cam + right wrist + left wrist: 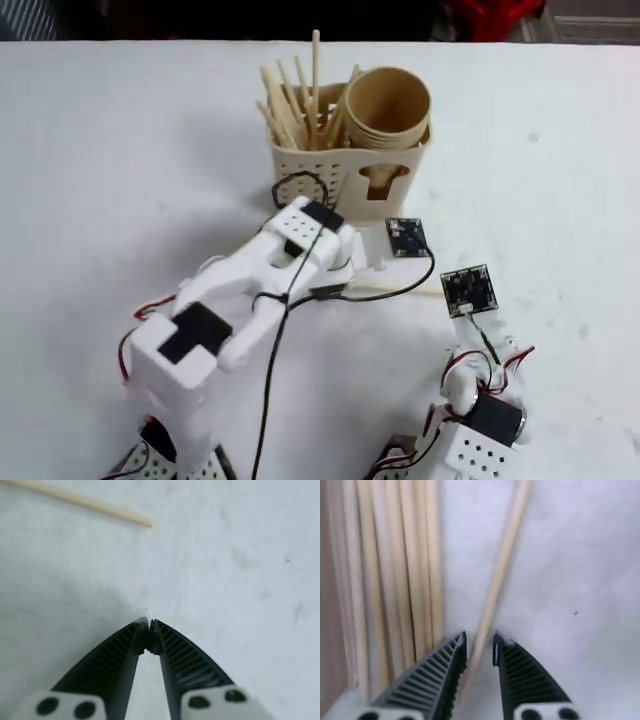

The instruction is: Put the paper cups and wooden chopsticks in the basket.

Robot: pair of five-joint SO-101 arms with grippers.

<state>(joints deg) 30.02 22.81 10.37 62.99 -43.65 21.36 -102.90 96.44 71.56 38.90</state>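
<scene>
A cream basket (345, 178) stands at the back of the table. It holds a stack of paper cups (388, 105) and several wooden chopsticks (290, 110). My left arm (290, 260) stretches up to the basket's front. My left gripper (480, 642) is open around a single chopstick (502, 565), beside the bundle of chopsticks (395, 570). That chopstick (410, 291) lies loose on the table between the two arms. My right gripper (148, 627) hovers low over the table, shut and empty. The loose chopstick's end (85, 501) lies a little ahead of it.
The white table (120, 150) is bare to the left and right of the basket. A black cable (270, 380) runs along the left arm. The right arm (480, 410) sits near the front edge.
</scene>
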